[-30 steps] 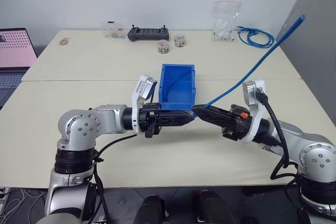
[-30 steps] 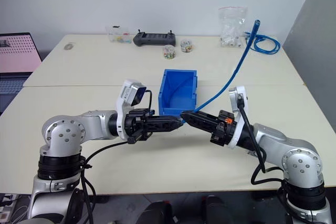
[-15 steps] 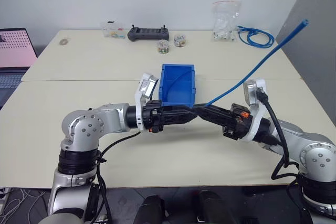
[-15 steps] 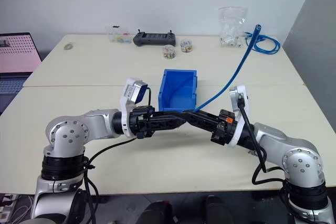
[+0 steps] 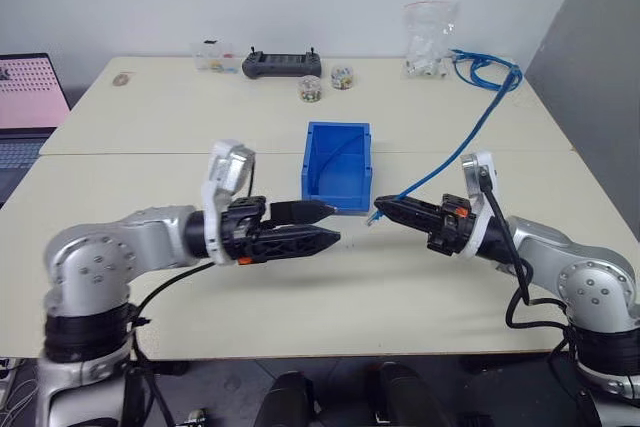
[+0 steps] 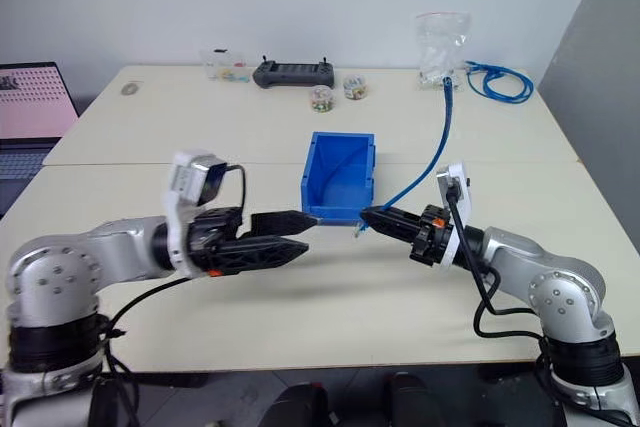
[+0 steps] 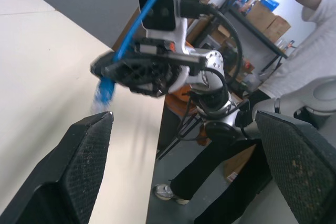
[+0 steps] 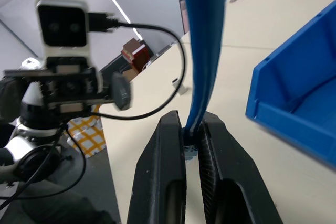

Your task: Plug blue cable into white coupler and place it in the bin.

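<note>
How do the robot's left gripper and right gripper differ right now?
The left gripper has its jaws spread open with nothing between them, while the right gripper has its jaws shut on the blue cable. The left gripper reaches in from the robot's left, its fingertips near the front of the blue bin; the right gripper's tip is beside the bin's front corner. Both are black, two-fingered, roughly level, pointing toward each other.

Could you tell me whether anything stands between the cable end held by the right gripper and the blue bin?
Nothing visible does. The right gripper holds the blue cable just in front of the bin's low front lip, with bare table between them. The open left gripper is just to the left of the cable end.
</note>
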Controlling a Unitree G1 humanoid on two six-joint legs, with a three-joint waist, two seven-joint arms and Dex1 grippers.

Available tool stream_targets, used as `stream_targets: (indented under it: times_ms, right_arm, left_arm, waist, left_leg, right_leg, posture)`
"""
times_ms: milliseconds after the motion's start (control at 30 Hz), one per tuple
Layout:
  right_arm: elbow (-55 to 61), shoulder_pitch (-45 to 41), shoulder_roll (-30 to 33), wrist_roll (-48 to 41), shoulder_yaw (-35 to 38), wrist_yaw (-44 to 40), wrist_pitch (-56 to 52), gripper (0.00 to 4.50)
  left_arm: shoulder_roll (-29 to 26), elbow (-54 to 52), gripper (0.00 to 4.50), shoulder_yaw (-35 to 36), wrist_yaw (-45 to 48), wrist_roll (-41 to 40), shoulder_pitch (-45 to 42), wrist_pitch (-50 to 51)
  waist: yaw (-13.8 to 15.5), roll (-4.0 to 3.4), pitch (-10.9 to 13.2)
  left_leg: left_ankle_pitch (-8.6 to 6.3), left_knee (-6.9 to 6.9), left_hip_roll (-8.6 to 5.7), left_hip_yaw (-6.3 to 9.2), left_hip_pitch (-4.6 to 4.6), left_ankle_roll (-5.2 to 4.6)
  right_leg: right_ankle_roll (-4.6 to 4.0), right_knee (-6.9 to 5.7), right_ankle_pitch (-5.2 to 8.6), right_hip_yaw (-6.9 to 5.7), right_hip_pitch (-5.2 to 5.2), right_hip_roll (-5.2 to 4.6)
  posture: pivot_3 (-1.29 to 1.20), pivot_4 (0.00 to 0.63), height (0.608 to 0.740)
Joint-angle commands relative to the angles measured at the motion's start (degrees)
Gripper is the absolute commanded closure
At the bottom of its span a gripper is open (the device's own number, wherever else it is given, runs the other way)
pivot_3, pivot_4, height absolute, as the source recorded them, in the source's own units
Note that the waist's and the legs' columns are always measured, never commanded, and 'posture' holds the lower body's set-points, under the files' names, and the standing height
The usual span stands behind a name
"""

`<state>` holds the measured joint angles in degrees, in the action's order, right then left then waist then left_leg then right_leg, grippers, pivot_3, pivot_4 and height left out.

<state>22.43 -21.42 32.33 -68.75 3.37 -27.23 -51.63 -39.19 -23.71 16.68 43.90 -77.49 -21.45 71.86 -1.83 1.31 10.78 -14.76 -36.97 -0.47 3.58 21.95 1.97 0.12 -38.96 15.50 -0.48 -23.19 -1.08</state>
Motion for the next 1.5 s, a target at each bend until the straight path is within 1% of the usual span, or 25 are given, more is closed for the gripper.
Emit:
stream_targets:
  times_ms: [33, 100, 167, 300, 433, 533, 667, 933, 1033, 1267, 1500]
  right_arm:
    - [-0.13, -1.17, -0.38, 1.25, 1.11, -1.81, 1.2, 4.44]
    - [-0.51, -1.23, -0.39, 2.09, 0.93, -2.4, 1.19, 4.44]
    - [-0.97, -1.34, -0.5, 3.12, 0.72, -3.06, 1.13, 4.44]
    - [-1.95, -2.02, -1.02, 5.12, 0.07, -4.06, 1.13, 4.45]
    - [-2.9, -3.11, -1.94, 6.7, -0.3, -5.0, 0.9, 4.45]
    - [-3.25, -3.84, -2.34, 7.51, -0.45, -5.73, 0.57, 4.45]
    - [-3.49, -4.68, -2.37, 8.25, -0.49, -6.45, 0.38, 4.45]
    - [-3.76, -5.53, -2.12, 9.27, -0.25, -7.47, 0.03, 4.45]
    - [-3.82, -5.67, -1.86, 9.35, -0.08, -7.74, -0.21, 4.45]
    - [-3.67, -5.6, -1.4, 9.45, 0.0, -8.25, -0.58, 4.45]
    - [-3.58, -5.67, -1.29, 9.39, 0.02, -8.32, -0.92, 4.45]
  left_arm:
    - [0.14, -7.13, 0.0, 1.68, -6.04, 5.39, 8.6, -5.14]
    - [6.07, -8.51, 0.0, 2.09, -16.55, 12.34, 12.72, -11.03]
    - [11.43, -9.78, 0.0, 1.13, -26.37, 22.64, 16.4, -17.63]
    - [19.5, -9.68, 0.0, -0.16, -40.75, 39.32, 22.43, -27.53]
    - [26.47, -4.18, 0.0, 0.78, -54.4, 52.13, 23.19, -33.51]
    - [29.8, 0.09, 0.0, 1.36, -59.83, 57.76, 20.32, -37.97]
    - [31.22, 5.79, 0.0, 1.26, -62.83, 62.09, 15.02, -40.75]
    - [35.08, 17.53, 0.0, 2.16, -67.76, 65.89, 5.84, -44.58]
    - [36.32, 20.58, 0.0, 2.79, -69.88, 67.04, 3.45, -46.54]
    - [37.13, 27.27, 0.0, 3.77, -73.21, 69.27, -1.26, -50.75]
    - [37.43, 30.54, 0.0, 4.54, -75.33, 70.22, -3.21, -52.14]
  waist:
    - [0.15, 0.0, 0.0]
    - [0.32, -0.01, -0.01]
    - [0.65, 0.0, -0.01]
    - [1.06, 0.01, -0.02]
    - [1.48, 0.01, -0.02]
    - [1.77, 0.03, -0.03]
    - [1.91, 0.04, -0.03]
    - [1.85, 0.07, -0.04]
    - [1.82, 0.08, -0.04]
    - [1.84, 0.09, -0.04]
    - [1.82, 0.09, -0.04]
  left_leg:
    - [0.0, 0.0, -0.01, -0.01, -0.02, 0.0]
    - [0.0, 0.0, -0.01, -0.01, -0.01, 0.0]
    - [0.0, -0.02, -0.03, -0.01, -0.03, 0.0]
    - [0.0, -0.01, -0.02, -0.01, 0.02, 0.0]
    - [-0.01, -0.02, -0.03, -0.06, 0.02, -0.01]
    - [-0.01, -0.03, -0.04, -0.06, 0.04, -0.01]
    - [-0.01, -0.04, -0.06, -0.09, 0.11, -0.01]
    - [-0.01, -0.04, -0.07, -0.27, 0.12, -0.01]
    - [-0.01, -0.04, -0.06, -0.29, 0.12, -0.01]
    - [-0.01, -0.05, -0.07, -0.35, 0.13, -0.01]
    - [-0.01, -0.06, -0.07, -0.37, 0.13, -0.01]
  right_leg:
    - [0.0, 0.0, 0.0, 0.02, 0.0, -0.02]
    - [0.0, 0.0, 0.0, 0.02, 0.0, -0.02]
    - [0.01, 0.01, -0.01, 0.02, 0.04, -0.06]
    - [0.03, 0.06, -0.03, 0.02, 0.02, -0.05]
    - [0.02, 0.05, -0.04, 0.03, 0.01, -0.05]
    - [0.04, 0.06, -0.06, 0.0, 0.02, -0.05]
    - [0.05, 0.1, -0.08, -0.03, 0.01, -0.06]
    - [0.07, 0.1, -0.09, -0.06, 0.01, -0.06]
    - [0.08, 0.09, -0.1, -0.07, 0.01, -0.06]
    - [0.1, 0.1, -0.11, -0.08, 0.01, -0.06]
    - [0.13, 0.09, -0.13, -0.08, 0.01, -0.06]
  posture:
    - [0.0, 0.15, 0.74]
    - [0.0, 0.15, 0.74]
    - [0.0, 0.15, 0.74]
    - [0.0, 0.15, 0.74]
    - [0.0, 0.15, 0.74]
    - [0.0, 0.15, 0.74]
    - [0.0, 0.15, 0.74]
    - [0.0, 0.15, 0.74]
    - [0.0, 0.15, 0.74]
    - [0.0, 0.15, 0.74]
    - [0.0, 0.15, 0.74]
